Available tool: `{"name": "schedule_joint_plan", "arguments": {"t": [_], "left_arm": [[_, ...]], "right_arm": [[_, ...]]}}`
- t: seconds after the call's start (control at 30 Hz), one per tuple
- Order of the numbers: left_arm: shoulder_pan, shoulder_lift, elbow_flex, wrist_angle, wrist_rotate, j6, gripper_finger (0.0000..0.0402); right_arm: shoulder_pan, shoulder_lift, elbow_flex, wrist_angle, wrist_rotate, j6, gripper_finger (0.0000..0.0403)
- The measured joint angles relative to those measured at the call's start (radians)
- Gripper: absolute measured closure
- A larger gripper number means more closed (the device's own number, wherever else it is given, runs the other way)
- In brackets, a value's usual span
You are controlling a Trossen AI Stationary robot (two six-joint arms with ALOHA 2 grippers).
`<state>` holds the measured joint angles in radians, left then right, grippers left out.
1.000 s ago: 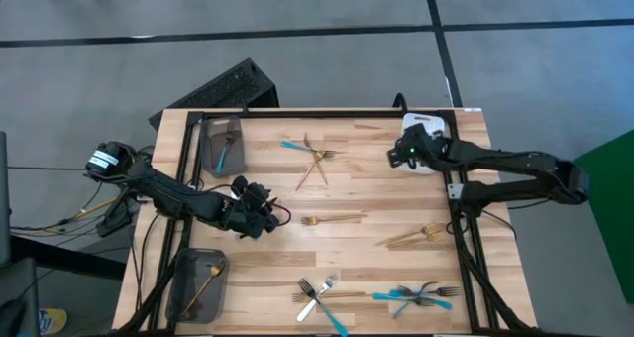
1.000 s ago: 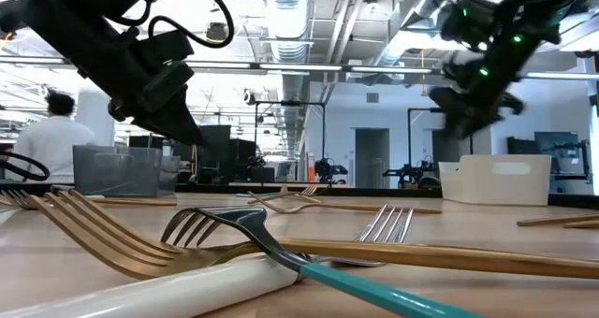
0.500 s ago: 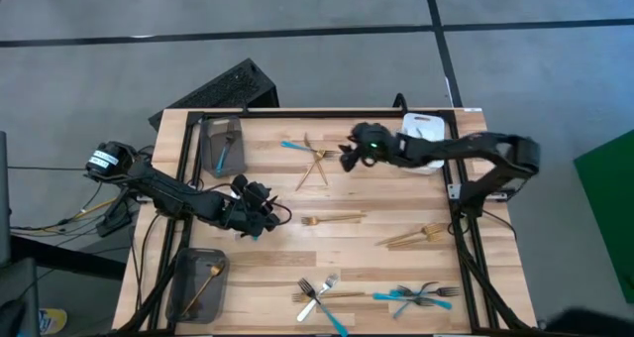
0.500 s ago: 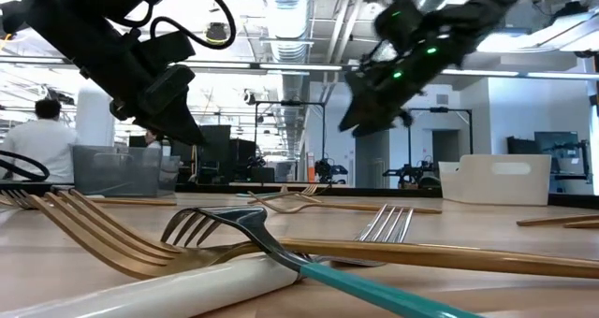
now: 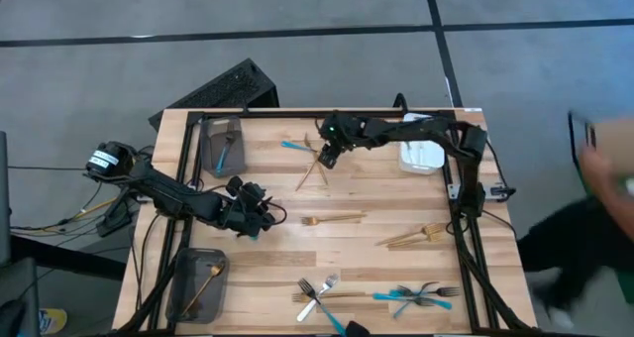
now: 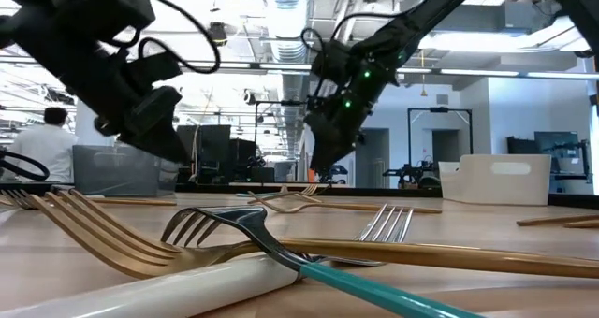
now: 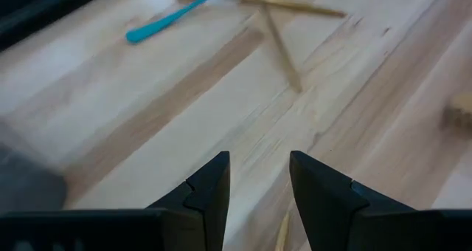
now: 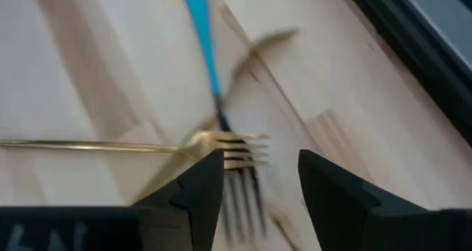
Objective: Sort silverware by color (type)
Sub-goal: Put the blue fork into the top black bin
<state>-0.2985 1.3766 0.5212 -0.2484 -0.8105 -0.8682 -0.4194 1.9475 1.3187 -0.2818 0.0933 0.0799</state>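
Gold forks (image 5: 317,165) cross a turquoise-handled one (image 5: 294,146) near the tabletop's far edge; the right gripper (image 5: 327,157), fingers apart, hangs over them. Best to straddle a single handle before closing. The left gripper (image 5: 260,218) waits empty, fingers parted, toward the left edge.

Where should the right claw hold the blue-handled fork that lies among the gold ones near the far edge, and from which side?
Probably by the bare turquoise handle of the blue-handled fork, coming straight down from above. The fork lies flat, and its handle sticks out free toward the grey tray, while its head is tangled under the crossed gold forks. The right claw hovers open over that tangle.
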Motion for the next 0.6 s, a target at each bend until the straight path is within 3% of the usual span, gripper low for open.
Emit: {"name": "schedule_joint_plan", "arguments": {"t": [0.2, 0.43, 0.6], "left_arm": [[0.0, 0.0, -0.05, 0.007, 0.022, -0.084, 0.0271], [0.0, 0.0, -0.066, 0.035, 0.023, -0.105, 0.0271], [-0.001, 0.0, -0.066, 0.038, 0.023, -0.105, 0.0271]], "right_arm": [[-0.048, 0.019, 0.01, -0.08, -0.006, 0.106, 0.0216], [-0.109, 0.017, 0.009, -0.111, -0.251, 0.215, 0.0208], [-0.105, 0.015, -0.026, -0.102, -0.277, 0.24, 0.0205]]}}
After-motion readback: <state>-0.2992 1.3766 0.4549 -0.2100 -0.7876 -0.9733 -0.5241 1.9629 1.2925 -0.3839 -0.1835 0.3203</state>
